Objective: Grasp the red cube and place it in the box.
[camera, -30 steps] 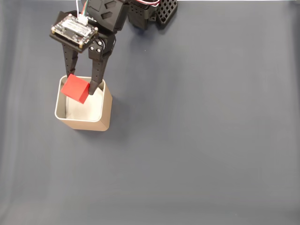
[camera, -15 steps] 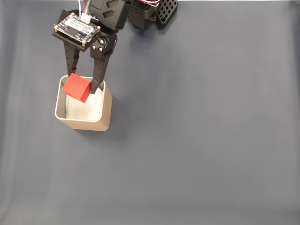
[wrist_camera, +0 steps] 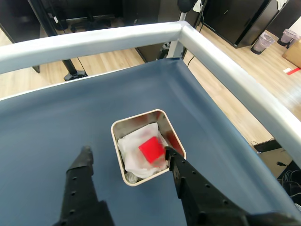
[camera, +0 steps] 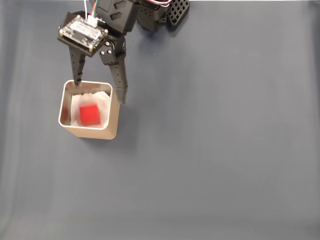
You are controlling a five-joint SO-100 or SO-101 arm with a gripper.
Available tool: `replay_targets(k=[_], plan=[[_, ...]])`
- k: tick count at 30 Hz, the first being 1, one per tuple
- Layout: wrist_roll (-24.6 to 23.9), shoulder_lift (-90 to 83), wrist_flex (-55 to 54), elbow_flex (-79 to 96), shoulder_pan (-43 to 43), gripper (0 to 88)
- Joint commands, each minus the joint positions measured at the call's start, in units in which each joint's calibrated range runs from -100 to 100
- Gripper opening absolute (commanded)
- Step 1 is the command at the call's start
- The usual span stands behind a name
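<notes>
Cube [camera: 90, 114] inside box [camera: 114, 124], below open-fingered hand [camera: 99, 90]

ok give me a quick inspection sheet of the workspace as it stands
surface: dark blue-grey mat, with a pale raised border in the wrist view
job's things: red cube lies inside the box on white padding; blurred in the fixed view
clutter: nothing seen
grippers: gripper open above the box, fingers straddling it, holding nothing
cables: coloured wires at the arm's top board
surroundings: wooden floor, dark furniture, waste bin
</notes>
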Motion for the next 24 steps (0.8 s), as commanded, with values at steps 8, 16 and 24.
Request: replay_targets(k=[8,16,24], plan=[[0.3,-1.9,-3.2,1.0,0.5,49.9],[0.4,-2.1,-4.6,2.2,0.5,51.4],[0.1,-2.5,-5.4,2.9,0.2,51.9]])
